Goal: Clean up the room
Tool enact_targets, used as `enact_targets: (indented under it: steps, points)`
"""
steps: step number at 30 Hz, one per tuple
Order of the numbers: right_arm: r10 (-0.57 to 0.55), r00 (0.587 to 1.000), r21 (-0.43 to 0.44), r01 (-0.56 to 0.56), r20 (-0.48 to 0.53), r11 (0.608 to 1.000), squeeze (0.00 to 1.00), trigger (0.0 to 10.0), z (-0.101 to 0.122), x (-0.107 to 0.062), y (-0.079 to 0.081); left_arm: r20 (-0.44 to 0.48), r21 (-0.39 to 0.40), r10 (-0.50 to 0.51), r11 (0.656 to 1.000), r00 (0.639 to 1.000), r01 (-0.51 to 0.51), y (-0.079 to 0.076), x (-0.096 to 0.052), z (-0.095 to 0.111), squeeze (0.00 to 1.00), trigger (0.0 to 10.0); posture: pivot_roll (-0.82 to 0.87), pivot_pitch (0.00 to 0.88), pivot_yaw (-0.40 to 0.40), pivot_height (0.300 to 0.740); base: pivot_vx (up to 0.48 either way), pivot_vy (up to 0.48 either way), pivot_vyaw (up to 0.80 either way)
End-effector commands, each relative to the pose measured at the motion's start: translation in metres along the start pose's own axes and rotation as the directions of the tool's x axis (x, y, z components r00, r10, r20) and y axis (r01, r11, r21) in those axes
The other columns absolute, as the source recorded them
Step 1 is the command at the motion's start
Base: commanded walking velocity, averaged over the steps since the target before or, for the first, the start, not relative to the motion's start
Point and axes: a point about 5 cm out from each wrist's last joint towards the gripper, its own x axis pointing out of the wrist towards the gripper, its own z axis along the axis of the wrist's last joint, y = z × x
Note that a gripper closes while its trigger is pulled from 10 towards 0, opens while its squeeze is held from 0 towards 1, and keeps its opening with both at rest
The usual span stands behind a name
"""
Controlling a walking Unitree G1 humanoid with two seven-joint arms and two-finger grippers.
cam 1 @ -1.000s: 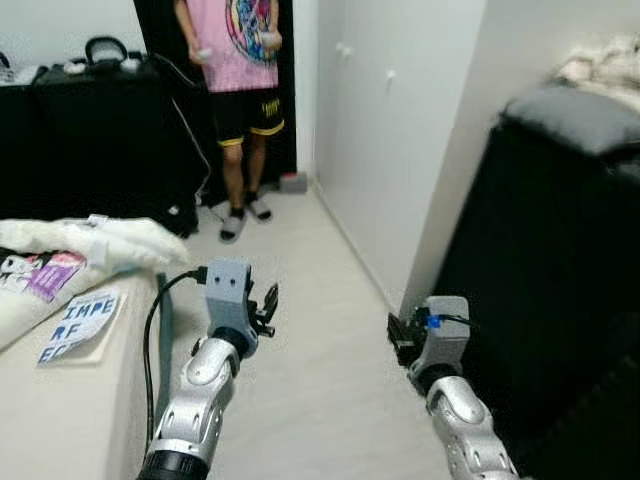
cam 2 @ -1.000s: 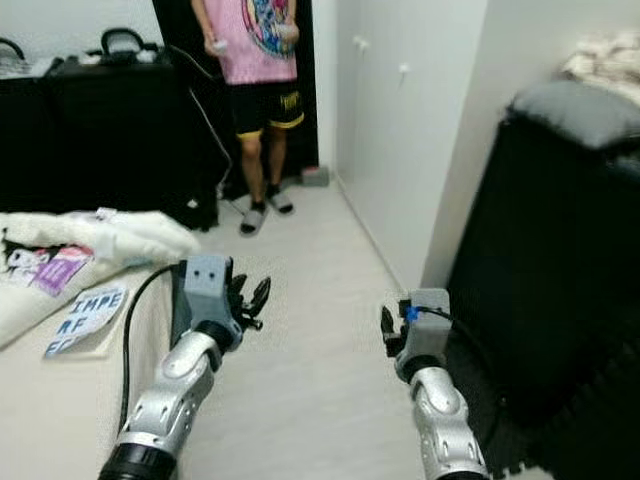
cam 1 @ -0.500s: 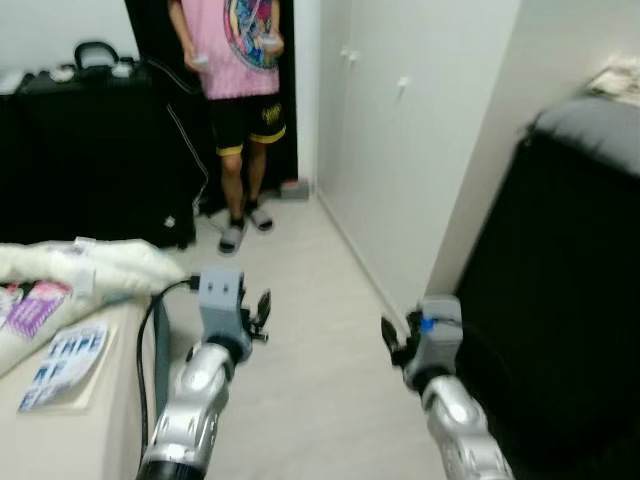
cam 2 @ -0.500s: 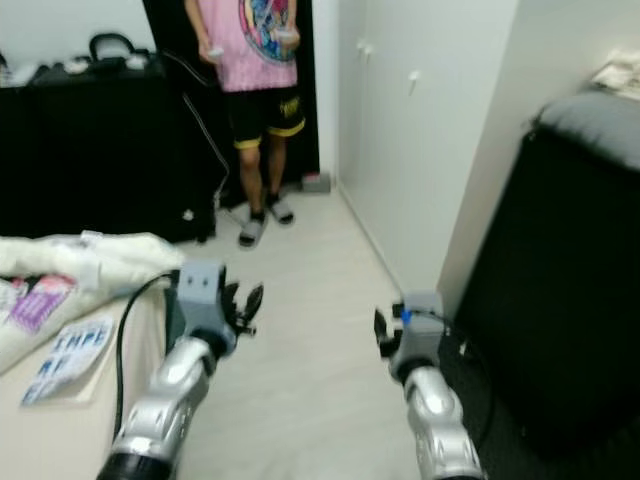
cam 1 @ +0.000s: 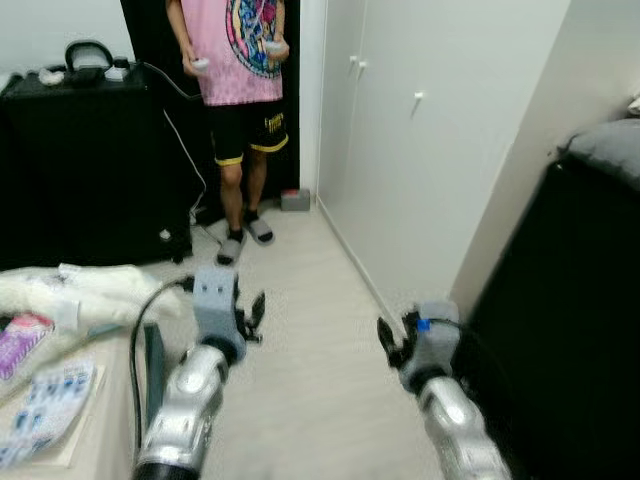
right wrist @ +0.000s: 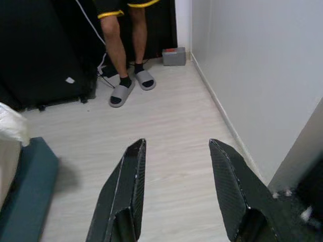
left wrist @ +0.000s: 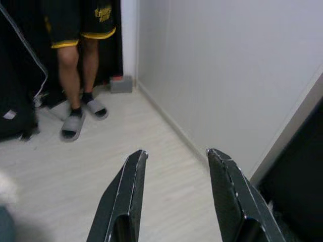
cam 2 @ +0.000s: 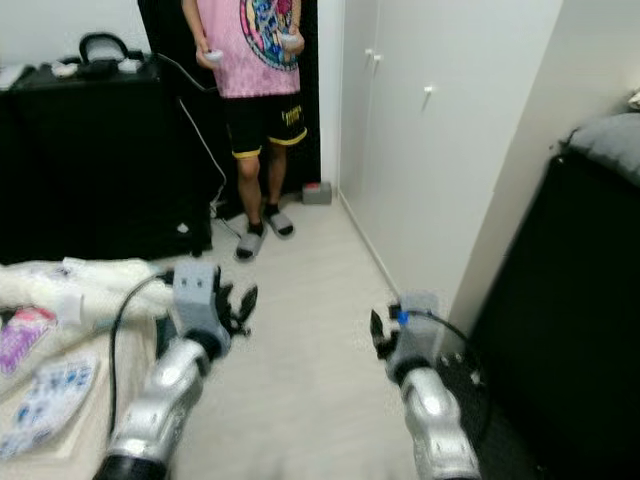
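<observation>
Floor (cam 1: 300, 330): pale wood-look boards, smooth, low sheen. Wardrobe doors (cam 1: 420, 150): flat white, matt. Both arms: brushed silver metal. Left gripper (left wrist: 176, 166) and right gripper (right wrist: 176, 156), fingers spread: black, faintly glossy, weave-like texture. Person's shirt (cam 1: 240, 45): pink printed cloth; grey rubbery slippers (right wrist: 120, 92). White bedding (cam 1: 80, 290): soft crumpled cloth. Booklet (cam 1: 45, 410): printed paper.

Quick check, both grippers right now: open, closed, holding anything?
Left gripper: open, empty, held over the floor.
Right gripper: open, empty, held over the floor.
</observation>
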Motion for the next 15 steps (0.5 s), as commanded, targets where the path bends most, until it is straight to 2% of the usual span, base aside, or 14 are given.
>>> enact_targets:
  steps: [1,15]
  points:
    - [0.008,1.000,0.018,-0.008,0.000,1.000,0.00,10.0,-0.0005,0.0006,0.0037,-0.013,0.001,0.020,1.000,1.000,-0.020,0.0056,-0.0030,-0.0031,0.00,10.0,0.00,0.000,-0.019,0.740,0.394,0.000,0.00]
    - [0.015,1.000,0.016,-0.015,0.000,1.000,0.00,10.0,-0.0002,0.0003,0.0038,-0.014,-0.004,0.020,1.000,1.000,-0.020,0.0050,-0.0026,-0.0033,0.00,10.0,0.00,0.000,-0.019,0.740,0.397,0.000,0.00]
